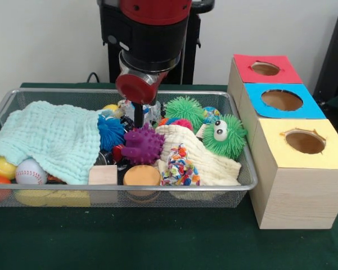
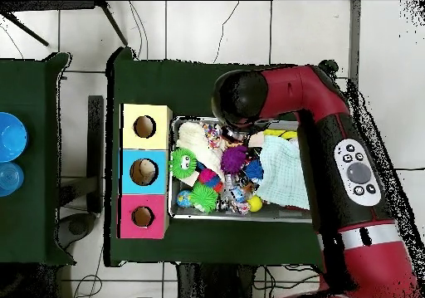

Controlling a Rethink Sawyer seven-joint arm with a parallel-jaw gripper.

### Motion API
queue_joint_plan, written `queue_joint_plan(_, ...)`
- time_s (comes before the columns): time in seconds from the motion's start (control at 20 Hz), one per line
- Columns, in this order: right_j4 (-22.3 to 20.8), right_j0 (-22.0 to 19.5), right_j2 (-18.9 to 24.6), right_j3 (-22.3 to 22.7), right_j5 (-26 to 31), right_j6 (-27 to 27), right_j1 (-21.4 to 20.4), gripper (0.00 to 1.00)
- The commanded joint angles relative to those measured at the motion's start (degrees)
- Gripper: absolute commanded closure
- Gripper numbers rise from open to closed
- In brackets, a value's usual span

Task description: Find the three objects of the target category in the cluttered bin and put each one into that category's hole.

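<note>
The wire mesh bin [image 1: 124, 90] is packed with toys and cloths; it also shows in the overhead view [image 2: 241, 217]. My gripper [image 1: 138, 119] reaches down into the bin's far middle, just above a purple spiky ball [image 1: 142, 145]. Crinkly clear plastic [image 1: 152, 111] shows right beside it, partly hidden. In the overhead view, clear packets with blue and red print [image 2: 236, 197] lie among the toys near the bin's lower rim. I cannot tell how many packets there are. The arm [image 2: 249, 104] hides the gripper from above.
Three wooden boxes stand beside the bin, with a red-topped hole [image 1: 265, 68], a blue-topped hole [image 1: 282, 100] and a yellow-topped hole [image 1: 305, 142]. A pale green cloth [image 1: 50, 138], a cream cloth [image 1: 205, 160], a confetti bundle [image 1: 179, 167] and a green googly-eyed toy [image 1: 225, 136] fill the bin.
</note>
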Motion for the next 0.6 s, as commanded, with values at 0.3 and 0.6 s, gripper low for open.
queue_joint_plan(0.3, -2.78, 2.79, -2.14, 4.46, 3.59, -7.12, -0.74, 0.00)
queue_joint_plan(0.6, -3.75, 3.32, -3.70, 4.01, 4.00, -7.55, -0.34, 0.00)
